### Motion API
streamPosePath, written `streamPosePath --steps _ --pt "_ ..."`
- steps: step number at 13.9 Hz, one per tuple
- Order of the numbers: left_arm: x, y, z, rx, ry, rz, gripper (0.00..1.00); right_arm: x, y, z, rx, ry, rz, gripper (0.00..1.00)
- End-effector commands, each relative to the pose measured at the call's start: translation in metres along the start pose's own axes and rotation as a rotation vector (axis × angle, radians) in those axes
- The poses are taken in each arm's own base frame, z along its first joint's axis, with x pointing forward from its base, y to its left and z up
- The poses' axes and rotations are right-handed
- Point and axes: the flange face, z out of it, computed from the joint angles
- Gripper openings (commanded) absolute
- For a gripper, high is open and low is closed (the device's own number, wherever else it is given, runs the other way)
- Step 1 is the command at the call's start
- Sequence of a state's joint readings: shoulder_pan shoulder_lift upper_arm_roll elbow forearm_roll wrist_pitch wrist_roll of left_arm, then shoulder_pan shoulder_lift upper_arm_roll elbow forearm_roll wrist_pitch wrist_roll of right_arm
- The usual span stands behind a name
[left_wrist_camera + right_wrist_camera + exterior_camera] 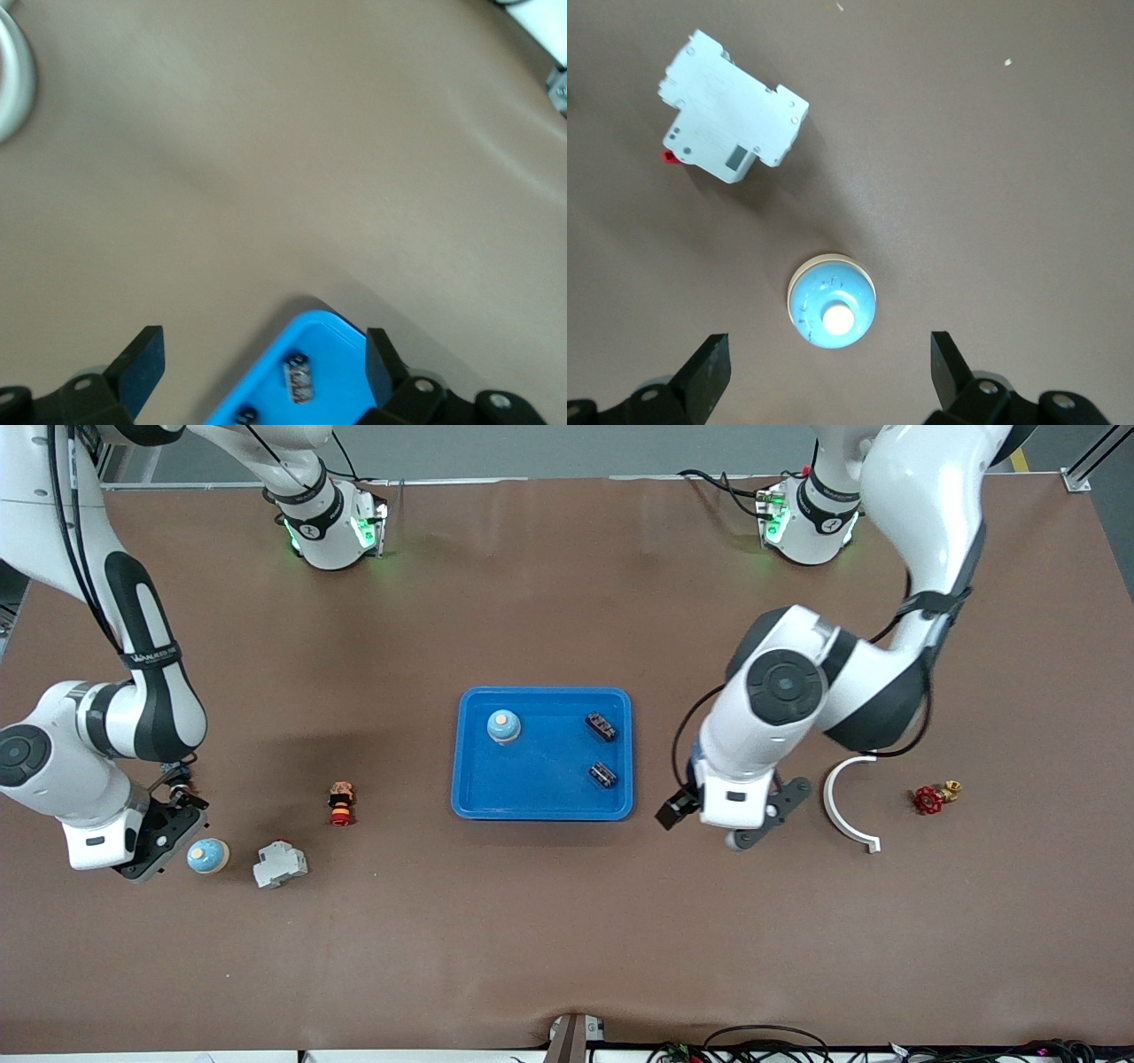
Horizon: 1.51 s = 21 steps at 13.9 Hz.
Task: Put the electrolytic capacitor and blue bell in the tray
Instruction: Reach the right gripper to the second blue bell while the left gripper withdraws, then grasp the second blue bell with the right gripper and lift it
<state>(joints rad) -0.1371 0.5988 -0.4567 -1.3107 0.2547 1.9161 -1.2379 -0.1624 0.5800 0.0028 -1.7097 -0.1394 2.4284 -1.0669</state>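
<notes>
My right gripper [828,376] is spread wide, empty, just beside a domed, glossy blue bell [208,856] on the matte brown table. My left gripper [266,367], also spread, hangs beside the smooth plastic tray [542,805], which holds another bell [503,726] and two small dark rectangular blocks [601,726].

Brown-covered table [567,939], grey floor [532,452]

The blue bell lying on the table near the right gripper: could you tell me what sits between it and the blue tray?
In the front view, a white circuit breaker and a small red-and-black push button lie between that blue bell and the tray; otherwise bare brown table.
</notes>
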Motion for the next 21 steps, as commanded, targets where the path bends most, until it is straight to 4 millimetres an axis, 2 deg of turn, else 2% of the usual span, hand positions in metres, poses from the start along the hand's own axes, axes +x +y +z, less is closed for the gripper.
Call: streamPosePath --steps 1,5,9,12,15,16,21 --pt "0.022 -0.031 -0.034 0.044 0.008 0.071 1.0 -0.009 0.011 0.032 0.016 -0.009 -0.012 1.0" --pt "0.065 -0.079 -0.077 0.094 0.018 0.192 1.0 -0.019 0.003 0.063 0.066 -0.026 0.0 1.0" --pt "0.095 -0.131 -0.122 0.141 0.019 0.331 1.0 -0.018 0.004 0.07 0.07 -0.029 0.0 1.0" --pt "0.11 -0.163 -0.155 0.153 0.038 0.445 1.0 -0.015 0.006 0.074 0.07 -0.028 -0.001 1.0" --pt "0.129 -0.205 -0.185 0.126 0.004 0.517 1.0 -0.01 0.01 0.077 0.067 -0.027 -0.002 1.0" --pt "0.134 -0.219 -0.193 0.114 -0.014 0.514 1.0 -0.01 0.013 0.081 0.065 -0.026 -0.001 1.0" --pt "0.124 -0.245 -0.229 0.127 -0.015 0.555 1.0 -0.008 0.012 0.095 0.078 -0.028 0.0 1.0"
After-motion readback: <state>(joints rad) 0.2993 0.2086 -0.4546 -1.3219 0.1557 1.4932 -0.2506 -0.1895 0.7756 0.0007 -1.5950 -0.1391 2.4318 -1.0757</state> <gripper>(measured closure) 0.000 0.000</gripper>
